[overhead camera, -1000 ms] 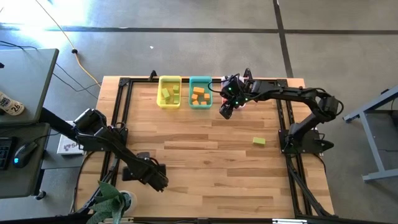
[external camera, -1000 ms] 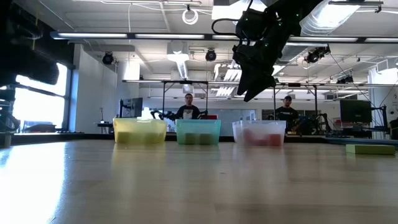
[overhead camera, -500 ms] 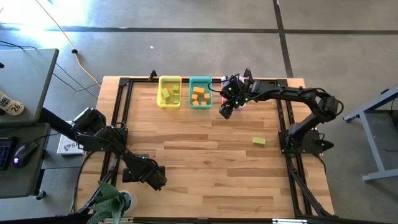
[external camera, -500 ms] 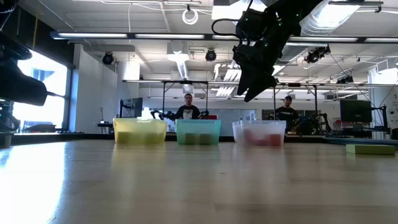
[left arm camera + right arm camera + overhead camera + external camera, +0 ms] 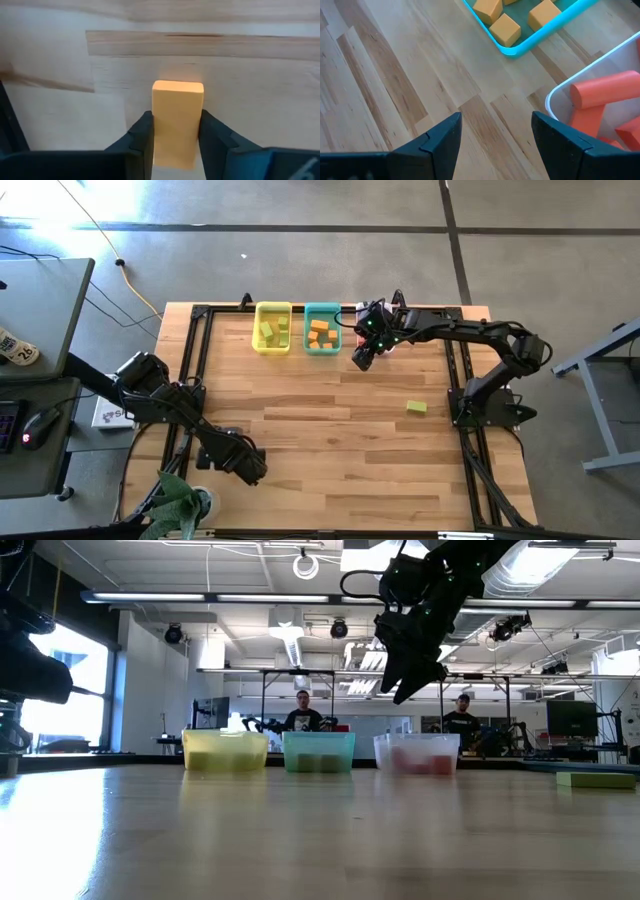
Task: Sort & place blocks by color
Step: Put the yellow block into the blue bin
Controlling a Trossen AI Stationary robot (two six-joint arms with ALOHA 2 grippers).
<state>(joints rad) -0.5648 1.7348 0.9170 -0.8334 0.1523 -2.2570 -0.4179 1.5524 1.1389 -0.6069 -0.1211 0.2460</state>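
Meanwhile the left gripper (image 5: 172,145), jaws clamped on an orange block (image 5: 177,121), has edged down; the right gripper (image 5: 495,132), jaws apart, stays by the half-hidden clear bin (image 5: 592,80).

Three bins (image 5: 321,328) side by side along my table's (image 5: 330,450) far edge, one lone block (image 5: 417,408) well right

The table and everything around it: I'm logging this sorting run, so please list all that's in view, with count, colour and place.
Yellow bin: one, far edge, holding light green blocks.
Teal bin: one, beside the yellow bin, holding orange blocks.
Clear bin: one, beside the teal bin, holding red blocks.
Loose green block: one, on the table's right part.
Orange block: one, between the left gripper's fingers.
People: two, in the room behind.
Left gripper: near edge, shut on the orange block.
Right gripper: open, raised near the clear bin.
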